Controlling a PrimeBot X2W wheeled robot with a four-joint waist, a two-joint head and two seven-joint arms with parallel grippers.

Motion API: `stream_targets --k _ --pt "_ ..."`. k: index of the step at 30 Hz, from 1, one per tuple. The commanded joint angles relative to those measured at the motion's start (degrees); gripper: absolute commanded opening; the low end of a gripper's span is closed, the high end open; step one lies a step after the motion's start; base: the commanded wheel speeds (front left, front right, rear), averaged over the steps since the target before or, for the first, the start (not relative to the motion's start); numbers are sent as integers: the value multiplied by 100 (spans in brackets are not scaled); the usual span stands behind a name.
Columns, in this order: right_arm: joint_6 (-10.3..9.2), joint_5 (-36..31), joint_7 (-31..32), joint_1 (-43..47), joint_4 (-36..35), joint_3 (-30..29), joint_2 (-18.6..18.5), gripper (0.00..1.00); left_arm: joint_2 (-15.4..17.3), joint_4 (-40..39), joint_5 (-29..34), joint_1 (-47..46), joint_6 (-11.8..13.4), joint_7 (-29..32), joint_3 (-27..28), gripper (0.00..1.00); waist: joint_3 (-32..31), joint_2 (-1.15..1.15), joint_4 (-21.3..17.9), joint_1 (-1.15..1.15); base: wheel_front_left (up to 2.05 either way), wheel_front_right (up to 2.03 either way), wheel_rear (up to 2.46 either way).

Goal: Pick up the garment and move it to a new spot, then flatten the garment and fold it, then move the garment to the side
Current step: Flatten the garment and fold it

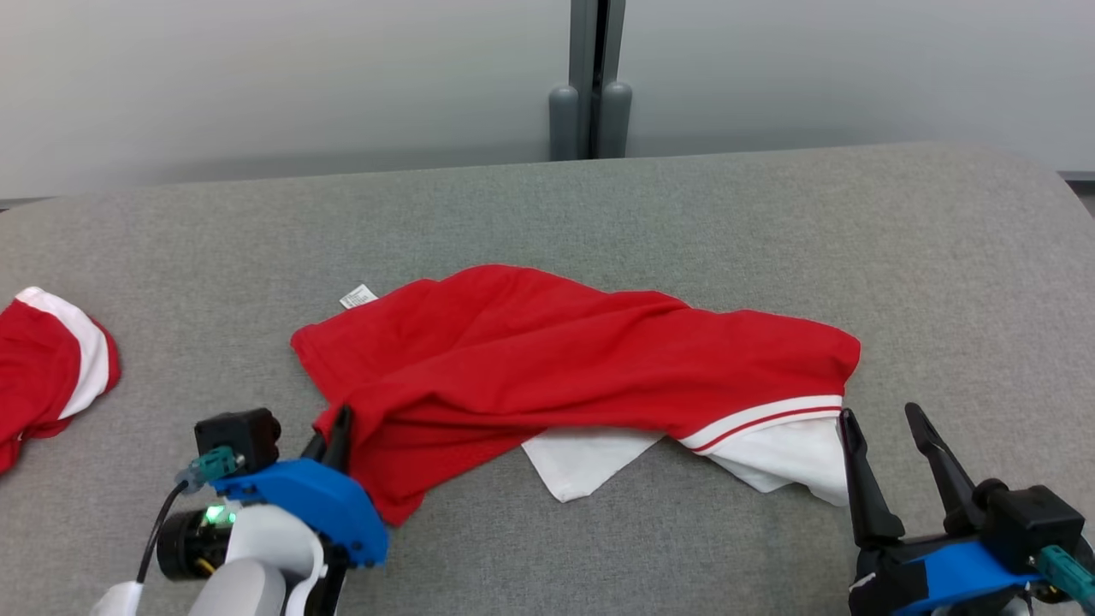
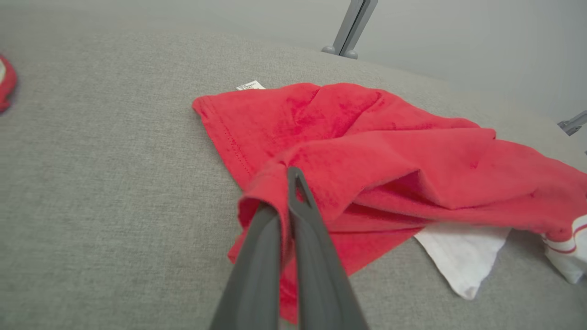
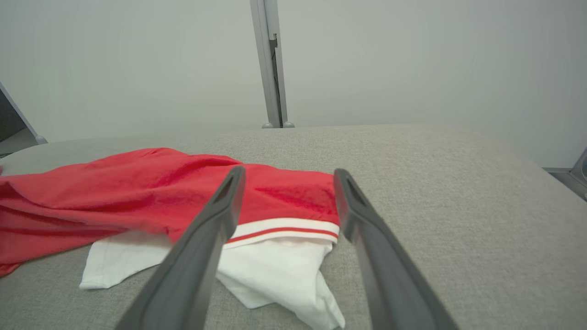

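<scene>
At the lower left of my head view, the left gripper is pressed together, pinching the near red edge of the garment, which lies crumpled across the middle of the grey pad. At lower right, the right gripper stands spread wide, holding nothing, just beside the garment's white part.

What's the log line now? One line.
left gripper: shut on garment edge | right gripper: open, near white section | garment: crumpled on grey surface
</scene>
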Motion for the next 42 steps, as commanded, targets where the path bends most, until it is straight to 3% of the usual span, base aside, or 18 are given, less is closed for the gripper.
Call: stream_targets --k 1,3,4,6,7,8,15,22,29,35,42 --pt "1 14 -17 -103 -24 18 -9 100 -32 94 52 -173 23 -106 -5 21 23 -1 -3 -1 0 0 0" --pt "1 10 -15 -116 -19 28 -11 100 -49 475 228 -415 69 -438 -19 18 88 -1 -38 -1 0 0 0" --pt "1 7 -20 -131 -19 34 -10 100 -81 640 291 -534 109 -637 9 10 109 -1 -49 -1 0 0 0" --pt "1 10 -22 -150 -9 40 -10 100 -116 987 387 -722 137 -917 10 9 133 -1 -61 -1 0 0 0" --pt "1 13 -22 -151 -1 45 -10 100 -137 1156 407 -815 139 -1023 14 18 143 -1 -63 -1 0 0 0" --pt "1 21 -16 -155 17 51 -10 100 -173 1462 432 -989 56 -1200 -9 100 153 -1 -61 -1 0 0 0" --pt "1 31 11 -166 69 17 -10 100 -248 2077 374 -1224 -44 -1904 98 100 63 -1 49 -1 0 0 0" --pt "1 74 16 -62 89 -4 -10 100 -286 1935 336 -874 -28 -2257 108 100 -130 -1 197 -1 0 0 0" --pt "1 124 7 27 117 8 -10 100 -247 1111 444 -196 87 -2403 -7 100 -329 -1 250 -1 0 0 0" --pt "1 143 -54 120 154 -151 -11 100 -277 76 442 532 93 -2569 211 100 -494 -1 319 -1 0 0 0" --pt "1 278 46 234 298 -375 -10 100 -304 -769 986 1229 -79 -2589 543 100 -688 -1 442 -1 0 0 0"
